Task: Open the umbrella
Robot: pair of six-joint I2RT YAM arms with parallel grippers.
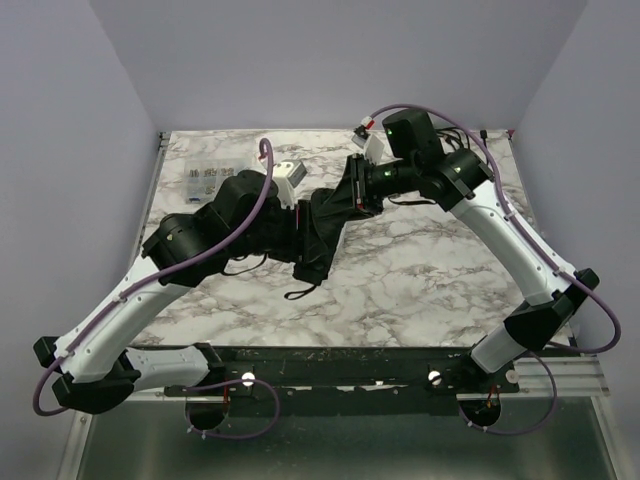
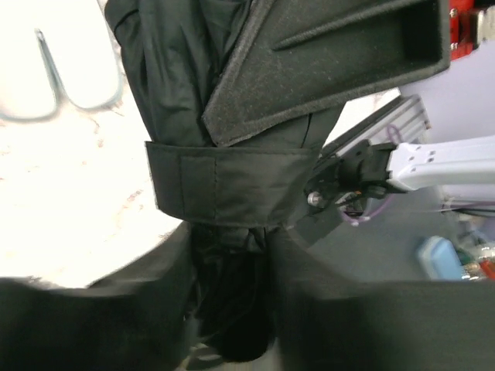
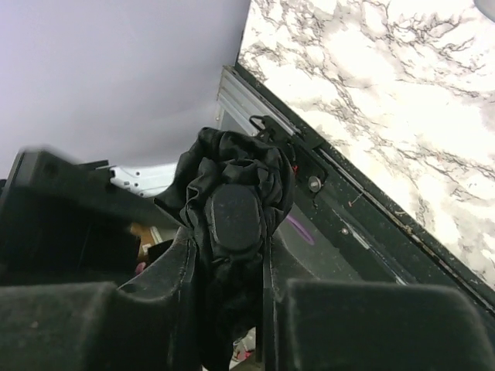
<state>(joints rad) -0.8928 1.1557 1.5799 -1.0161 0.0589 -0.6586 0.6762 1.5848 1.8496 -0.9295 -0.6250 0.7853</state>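
On the left, the left gripper [image 2: 230, 255] lets go of the folded black umbrella [image 1: 318, 235] just below its wrap strap [image 2: 232, 185], over the marble table [image 1: 430, 280]. The umbrella slants from 7 o'clock to 1 o'clock at mid-table. At that 1 o'clock end, the right gripper [image 3: 224, 267] squeezes the bunched fabric around its cap [image 3: 234, 216].

The left arm [image 1: 120, 310] and right arm [image 1: 510, 240] share white shells between bulky black joints. A purple cable [image 1: 266, 160] loops along each. Green lights [image 1: 392, 127] glow at 1 o'clock on the right wrist. The left gripper [image 2: 230, 255] and right gripper [image 3: 228, 247] have grainy matte-black fingers.
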